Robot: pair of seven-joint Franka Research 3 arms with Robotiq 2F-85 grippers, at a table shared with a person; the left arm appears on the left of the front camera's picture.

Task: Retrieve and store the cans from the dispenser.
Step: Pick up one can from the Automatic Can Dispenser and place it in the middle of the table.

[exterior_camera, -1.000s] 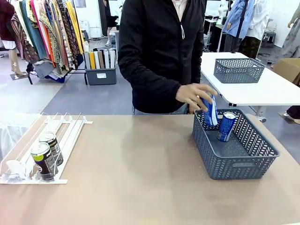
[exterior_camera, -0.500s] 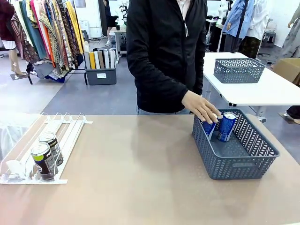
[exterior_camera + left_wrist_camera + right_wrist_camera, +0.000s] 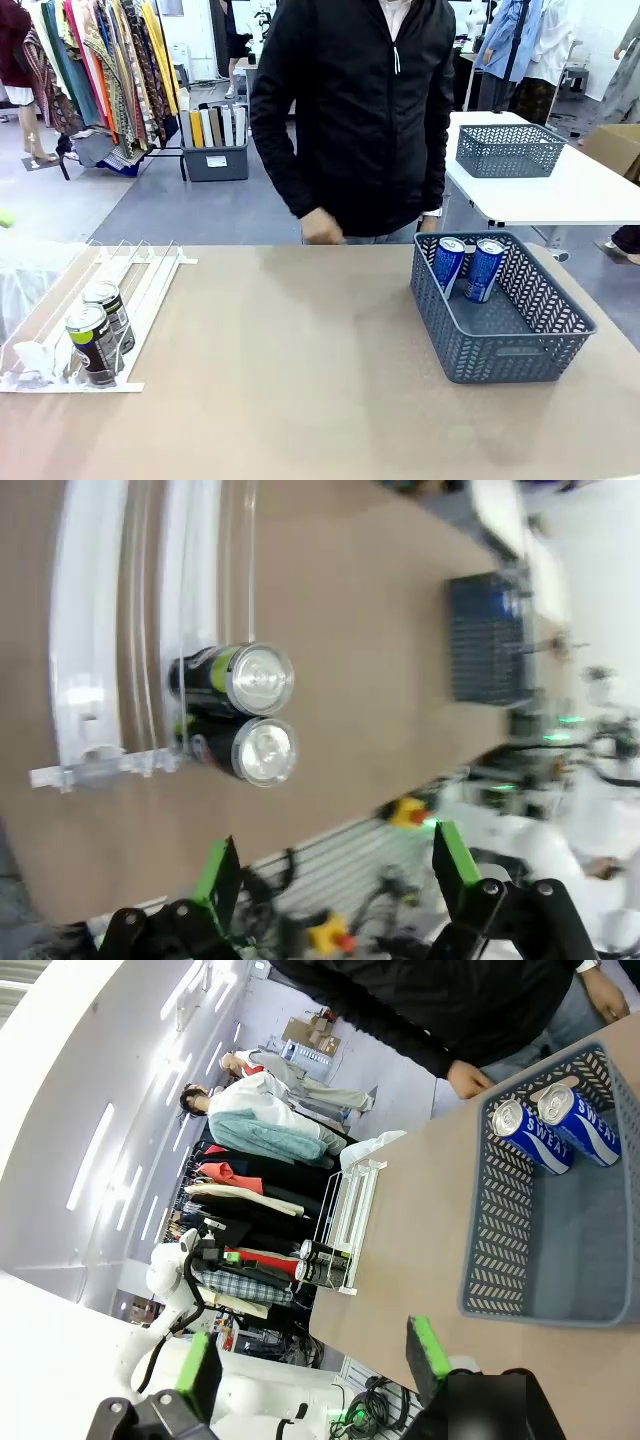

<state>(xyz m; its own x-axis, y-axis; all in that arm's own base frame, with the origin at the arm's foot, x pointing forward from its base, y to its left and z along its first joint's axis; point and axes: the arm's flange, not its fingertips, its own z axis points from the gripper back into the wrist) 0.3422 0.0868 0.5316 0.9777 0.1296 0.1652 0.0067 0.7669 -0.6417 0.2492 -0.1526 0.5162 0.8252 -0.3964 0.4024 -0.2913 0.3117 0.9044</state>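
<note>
The brown bench (image 3: pixel 300 400) has a person (image 3: pixel 360 110) in a black jacket standing at its 12 o'clock side. The dispenser (image 3: pixel 140 275) lies at 8 o'clock and the grey basket (image 3: pixel 505 345) at 3 o'clock. The left pincer (image 3: pixel 332 855) hangs clear of the dispenser's low end, its fingers apart and empty. The right pincer (image 3: pixel 312 1360) is also apart and holds nothing. Two blue cans (image 3: pixel 448 265) lean side by side in the basket's 11 o'clock corner. Two dark cans (image 3: pixel 95 340) stand in one dispenser lane.

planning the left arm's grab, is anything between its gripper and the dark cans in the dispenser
Nothing visible does. The open left gripper looks straight at the two dark cans at the dispenser's front end.
</note>
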